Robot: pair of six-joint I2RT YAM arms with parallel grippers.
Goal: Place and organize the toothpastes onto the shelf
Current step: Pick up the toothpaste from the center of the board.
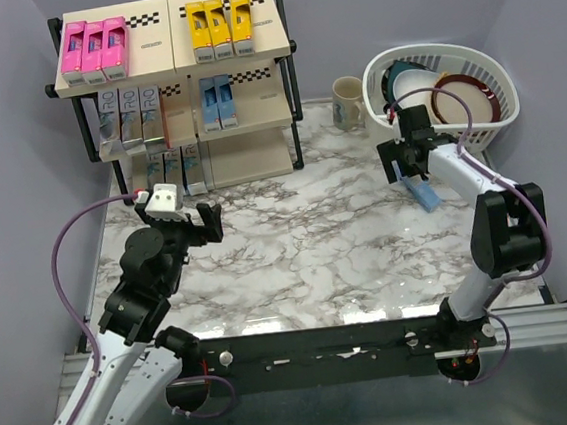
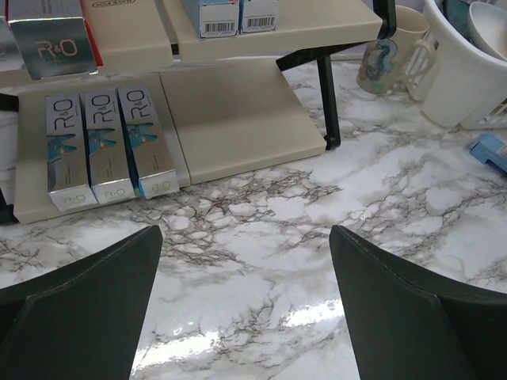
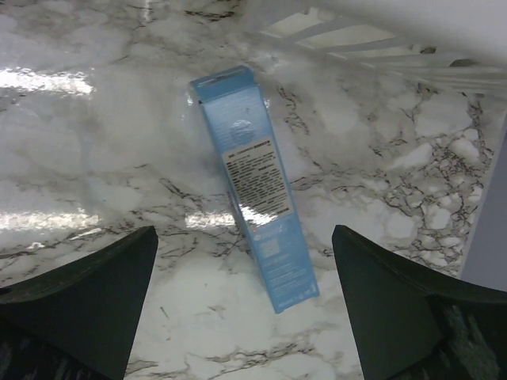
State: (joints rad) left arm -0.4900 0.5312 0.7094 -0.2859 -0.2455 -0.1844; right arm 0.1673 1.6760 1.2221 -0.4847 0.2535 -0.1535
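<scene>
The shelf (image 1: 267,124) stands at the back left. Its top board holds pink toothpastes (image 1: 95,46) and yellow ones (image 1: 220,27). The middle board carries silver ones (image 1: 125,115) and light blue ones (image 1: 217,101). Three silver cartons (image 2: 107,146) lie side by side on the bottom board. One light blue carton (image 3: 253,182) lies flat on the table beside the basket, also visible from above (image 1: 426,196). My right gripper (image 3: 244,231) hovers open over it, one finger on each side of its near end, not touching. In front of the shelf my left gripper (image 2: 245,233) is open and empty.
A white plastic basket (image 1: 502,99) with dishes stands at the back right, close to the loose carton. A mug (image 1: 347,103) sits between basket and shelf. The right half of the bottom board (image 2: 238,119) is bare. Purple walls close in the table.
</scene>
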